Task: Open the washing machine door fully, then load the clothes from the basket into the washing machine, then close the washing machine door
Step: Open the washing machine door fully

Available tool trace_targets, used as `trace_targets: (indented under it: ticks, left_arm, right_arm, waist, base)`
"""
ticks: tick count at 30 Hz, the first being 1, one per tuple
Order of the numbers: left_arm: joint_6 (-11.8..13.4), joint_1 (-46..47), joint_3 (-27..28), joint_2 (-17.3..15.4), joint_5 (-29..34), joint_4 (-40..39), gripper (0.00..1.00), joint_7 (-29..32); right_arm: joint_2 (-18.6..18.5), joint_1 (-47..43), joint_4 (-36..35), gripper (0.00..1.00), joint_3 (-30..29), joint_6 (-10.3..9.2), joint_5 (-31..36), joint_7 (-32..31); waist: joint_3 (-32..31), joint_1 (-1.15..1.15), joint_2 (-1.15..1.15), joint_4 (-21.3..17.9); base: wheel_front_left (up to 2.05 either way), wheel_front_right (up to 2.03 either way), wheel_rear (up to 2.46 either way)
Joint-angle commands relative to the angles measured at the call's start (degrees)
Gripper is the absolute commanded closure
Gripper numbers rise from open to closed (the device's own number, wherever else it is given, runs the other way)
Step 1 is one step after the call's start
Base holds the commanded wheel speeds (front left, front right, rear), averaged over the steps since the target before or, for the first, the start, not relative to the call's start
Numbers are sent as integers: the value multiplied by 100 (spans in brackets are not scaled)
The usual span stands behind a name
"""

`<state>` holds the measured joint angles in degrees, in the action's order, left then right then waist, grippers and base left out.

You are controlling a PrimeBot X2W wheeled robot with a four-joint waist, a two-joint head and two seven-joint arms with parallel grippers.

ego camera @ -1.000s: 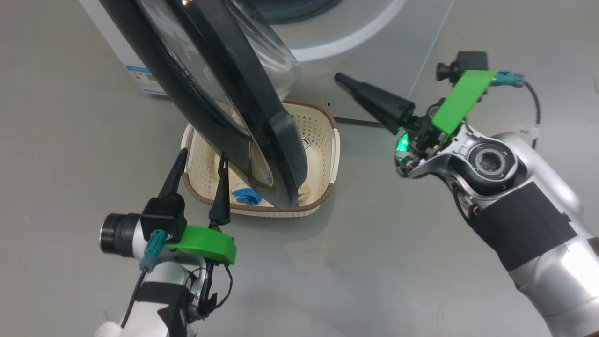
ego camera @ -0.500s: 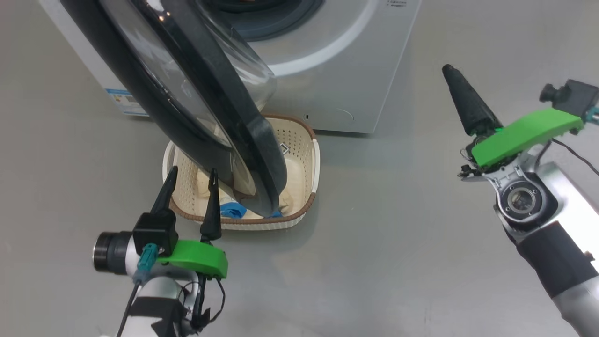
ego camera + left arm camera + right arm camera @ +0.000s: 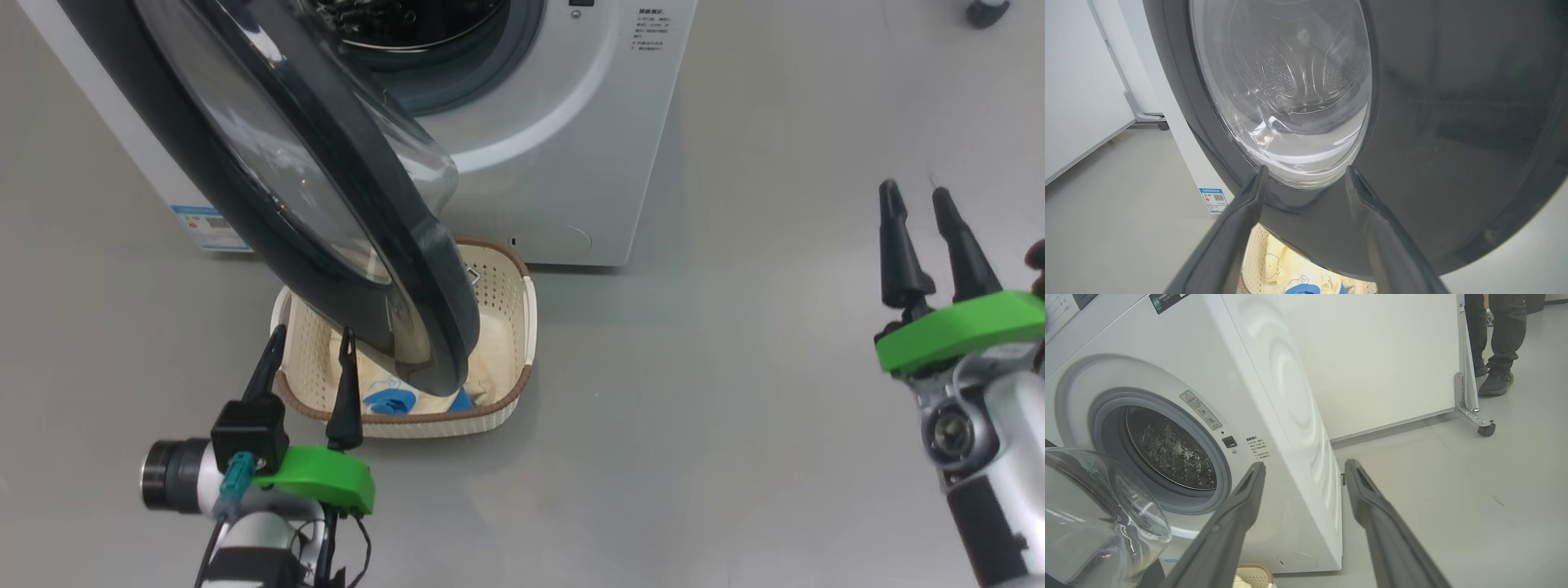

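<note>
Washing machine door (image 3: 433, 286): stands open, over the basket (image 3: 457, 423).
Basket: on the floor before the washing machine (image 3: 571, 122); clothes (image 3: 487, 359), cream and blue, inside.
Left claw (image 3: 313, 332): fingers spread, empty, at the basket's near rim.
Right claw (image 3: 913, 190): fingers spread, empty, well apart.

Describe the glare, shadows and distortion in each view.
Head view: highlights streak the glass of the washing machine door; a soft shadow lies on the floor before the basket. Left wrist view: bright patches glare on that glass; its black rim reflects hazily. Right wrist view: the lens bows the corner edge of the washing machine; rippled reflections cross its side.
</note>
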<state>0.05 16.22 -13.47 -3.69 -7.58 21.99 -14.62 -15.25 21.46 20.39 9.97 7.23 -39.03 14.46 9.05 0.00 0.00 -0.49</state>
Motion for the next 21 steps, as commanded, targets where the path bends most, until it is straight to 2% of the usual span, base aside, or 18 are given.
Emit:
trace_targets:
  ticks: [1,5,10,15,21]
  left_arm:
    - [36,63,217,-130,-33,-159,0,-38]
    - [41,-11,240,-132,-61,-143,0,-38]
    - [46,-76,266,-165,-88,-121,0,-38]
    - [62,-145,280,-207,-109,-101,0,-38]
    - [76,-257,287,-216,-144,-113,0,-38]
  right_arm:
    - [57,-141,-259,0,-63,25,343,51]
    - [419,-714,-658,0,-598,25,1515,52]
    - [811,-1320,-1107,0,-885,25,2453,53]
    - [996,-1765,-1340,0,-940,25,2930,53]
    - [1140,-2150,-1468,0,-996,25,3043,53]
  waist:
    - [-80,0,0,-33]
    - [-214,0,0,-53]
    - [-364,0,0,-87]
    - [-522,0,0,-110]
    - [-684,0,0,-112]
  base:
    - [0,0,0]
    - [0,0,0]
    - [0,0,0]
    - [0,0,0]
    - [0,0,0]
